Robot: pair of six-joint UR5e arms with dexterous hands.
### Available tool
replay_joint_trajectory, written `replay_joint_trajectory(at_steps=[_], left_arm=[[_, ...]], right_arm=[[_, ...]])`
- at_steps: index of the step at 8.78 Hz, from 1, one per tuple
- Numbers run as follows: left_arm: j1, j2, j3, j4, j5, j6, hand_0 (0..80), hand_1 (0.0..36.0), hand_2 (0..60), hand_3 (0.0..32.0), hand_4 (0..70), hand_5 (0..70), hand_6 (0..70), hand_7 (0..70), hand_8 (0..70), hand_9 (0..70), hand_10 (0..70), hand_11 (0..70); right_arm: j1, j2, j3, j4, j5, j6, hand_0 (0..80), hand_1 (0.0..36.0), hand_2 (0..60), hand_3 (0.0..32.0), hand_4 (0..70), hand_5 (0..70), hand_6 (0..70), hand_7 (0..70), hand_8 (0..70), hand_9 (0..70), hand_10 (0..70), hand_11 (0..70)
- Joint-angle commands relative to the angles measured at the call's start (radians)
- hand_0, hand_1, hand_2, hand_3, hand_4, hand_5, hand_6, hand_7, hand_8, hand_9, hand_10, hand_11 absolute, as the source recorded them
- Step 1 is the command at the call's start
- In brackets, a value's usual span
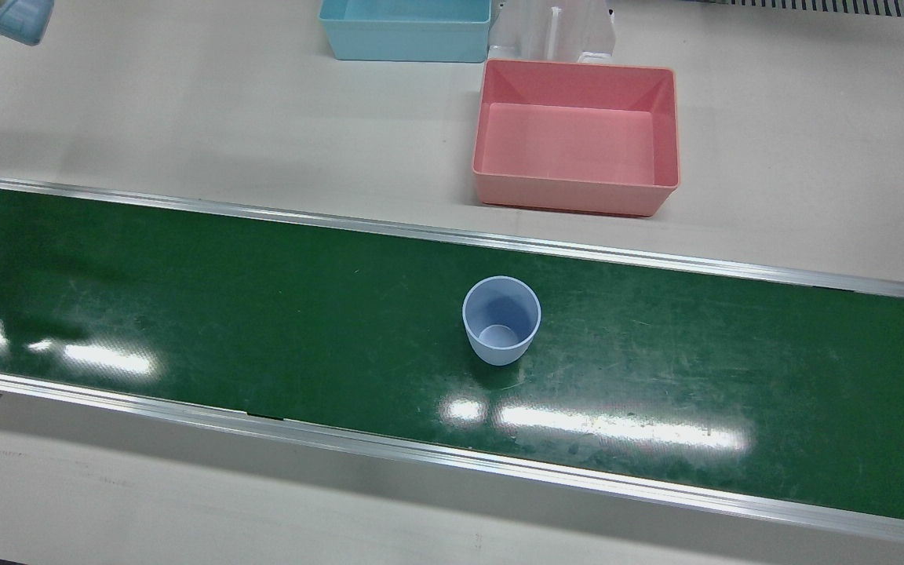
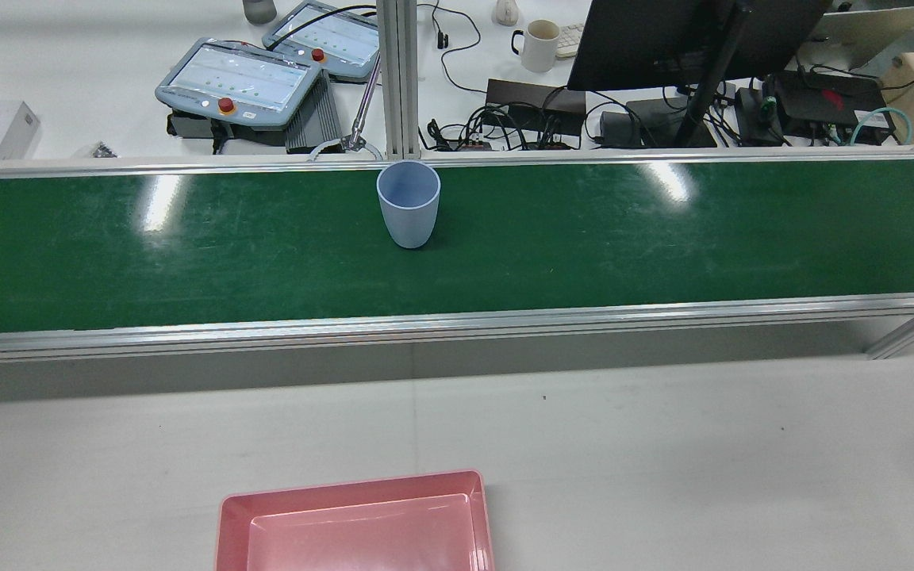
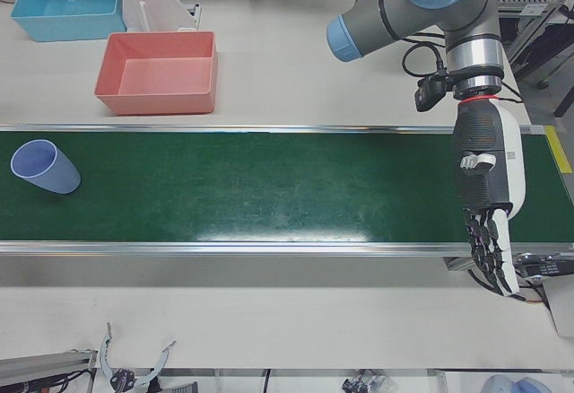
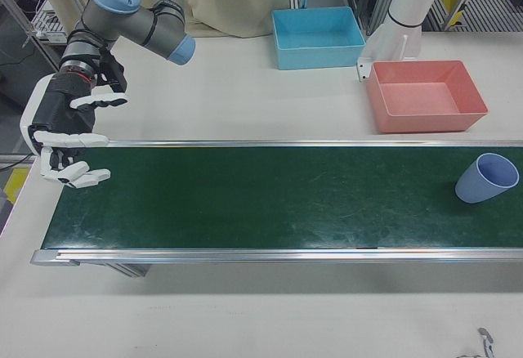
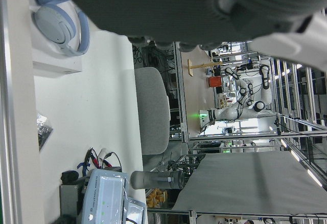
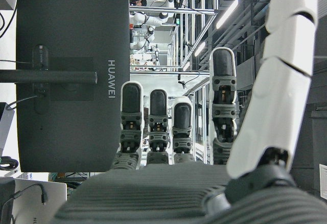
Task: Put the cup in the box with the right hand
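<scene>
A pale blue cup (image 1: 501, 318) stands upright and empty on the green conveyor belt (image 1: 185, 298); it also shows in the rear view as the cup (image 2: 408, 203), at the left edge as the cup (image 3: 44, 168) and at the right edge as the cup (image 4: 485, 178). The pink box (image 1: 576, 135) sits empty on the table behind the belt, also seen as the pink box (image 4: 425, 95). My right hand (image 4: 67, 137) hovers open at the belt's far end, well away from the cup. My left hand (image 3: 486, 197) hangs open over the opposite end.
A light blue box (image 1: 406, 28) stands behind and beside the pink one, next to a white pedestal (image 1: 552, 31). Aluminium rails (image 1: 452, 235) edge the belt. Beyond the belt are teach pendants (image 2: 241, 78), a monitor (image 2: 663, 40), cables and a mug (image 2: 539, 44).
</scene>
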Motion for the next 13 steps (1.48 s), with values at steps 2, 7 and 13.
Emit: replay_joint_trajectory(at_steps=[2,7,13], left_arm=[[0.0,0.0,0.0,0.0,-0.001,0.0,0.0,0.0,0.0,0.0,0.0,0.0,0.0,0.0,0.0,0.0,0.0,0.0],[0.0,0.0,0.0,0.0,-0.001,0.0,0.0,0.0,0.0,0.0,0.0,0.0,0.0,0.0,0.0,0.0,0.0,0.0],[0.0,0.0,0.0,0.0,-0.001,0.0,0.0,0.0,0.0,0.0,0.0,0.0,0.0,0.0,0.0,0.0,0.0,0.0]], right_arm=[[0.0,0.0,-0.001,0.0,0.0,0.0,53.9,15.8,8.8,0.0,68.3,7.5,16.8,61.3,25.1,39.3,29.1,42.3],[0.0,0.0,-0.001,0.0,0.0,0.0,54.2,15.8,8.5,0.0,68.1,7.6,16.7,61.1,25.0,39.1,29.2,42.4],[-0.001,0.0,-0.001,0.0,0.0,-0.002,54.1,15.8,8.5,0.0,68.9,7.7,17.0,62.0,25.5,40.0,30.0,43.4]])
